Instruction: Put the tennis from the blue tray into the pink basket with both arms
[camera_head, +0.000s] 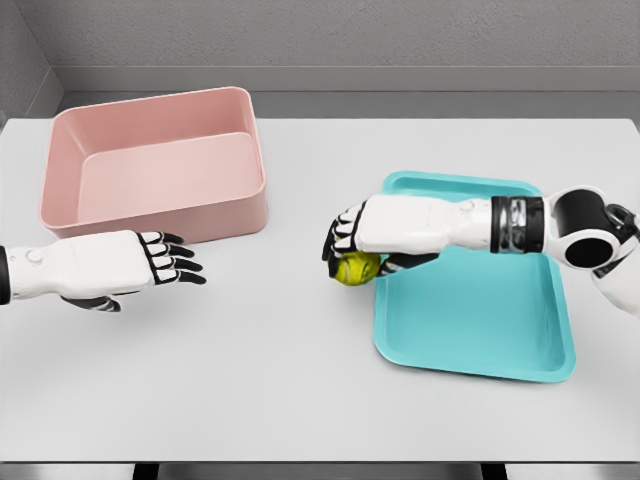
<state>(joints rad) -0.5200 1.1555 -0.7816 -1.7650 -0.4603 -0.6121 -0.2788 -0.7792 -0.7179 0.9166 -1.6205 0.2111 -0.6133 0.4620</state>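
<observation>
Two containers well apart on table: pink basket far left, blue tray right. Left hand just below basket, fingers spread, holding nothing, aimed right. Right hand curled over tennis ball at tray's left rim. Ball round (no long axis, no facing). Lies right of left hand, gap between; handover leftward likely.
</observation>
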